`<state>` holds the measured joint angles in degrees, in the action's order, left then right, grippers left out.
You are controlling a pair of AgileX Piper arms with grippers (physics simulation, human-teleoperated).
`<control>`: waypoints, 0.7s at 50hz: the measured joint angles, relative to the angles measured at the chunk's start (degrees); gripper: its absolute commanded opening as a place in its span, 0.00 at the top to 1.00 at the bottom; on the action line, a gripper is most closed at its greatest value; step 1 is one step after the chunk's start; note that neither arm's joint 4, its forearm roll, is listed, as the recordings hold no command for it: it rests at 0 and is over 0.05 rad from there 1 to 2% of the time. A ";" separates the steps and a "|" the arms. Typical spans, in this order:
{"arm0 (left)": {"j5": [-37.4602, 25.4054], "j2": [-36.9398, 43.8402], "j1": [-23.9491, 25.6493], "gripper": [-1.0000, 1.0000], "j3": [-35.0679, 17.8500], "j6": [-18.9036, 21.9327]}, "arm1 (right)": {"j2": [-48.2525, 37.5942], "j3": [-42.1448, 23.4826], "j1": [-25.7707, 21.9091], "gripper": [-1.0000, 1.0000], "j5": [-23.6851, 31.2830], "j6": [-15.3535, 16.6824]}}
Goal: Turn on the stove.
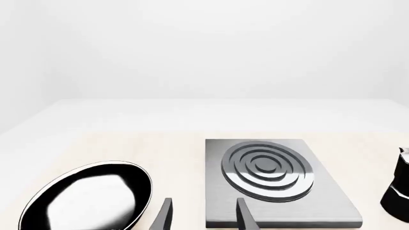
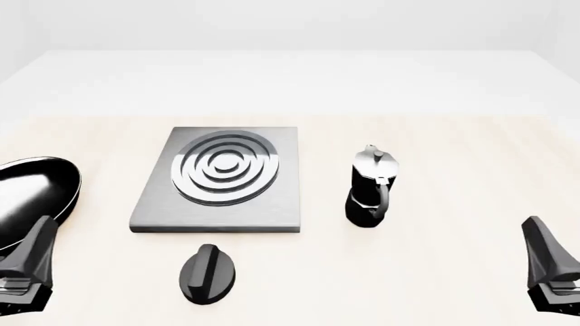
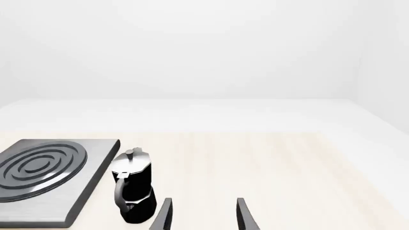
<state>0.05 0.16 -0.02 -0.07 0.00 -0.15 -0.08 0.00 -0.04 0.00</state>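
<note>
The stove [image 2: 272, 204] is a flat grey metal slab with raised oval rings, lying left of the table's centre; it also shows in both wrist views [image 1: 323, 191] [image 3: 89, 187]. Its black ridged round knob [image 2: 208, 273] lies apart on the table just in front of the slab, and neither wrist view shows it. My left gripper [image 2: 37, 255] hovers at the near left, well left of the knob, open and holding nothing [image 1: 204, 218]. My right gripper [image 2: 542, 251] hovers at the near right, far from the stove, also open and holding nothing [image 3: 204, 218].
A glossy black frying pan [image 2: 32, 197] [image 1: 89, 196] sits at the left edge, just beyond my left gripper. A black and silver moka pot [image 2: 371, 187] [image 3: 133, 189] [image 1: 399, 191] stands upright right of the stove. Light wooden tabletop [image 2: 453, 272] lies between the knob and my right gripper.
</note>
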 measured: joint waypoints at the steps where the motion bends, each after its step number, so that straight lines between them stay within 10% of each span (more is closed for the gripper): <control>1: 0.03 0.08 0.00 0.00 -0.02 0.01 | -0.03 -0.01 0.00 0.00 -0.01 0.00; 35: 8.77 24.54 -2.04 0.00 -7.80 3.47 | -1.92 -0.12 -0.18 0.00 -1.09 0.09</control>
<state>8.82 24.70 -2.05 -7.87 3.46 -2.06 -0.20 -0.18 -1.13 0.09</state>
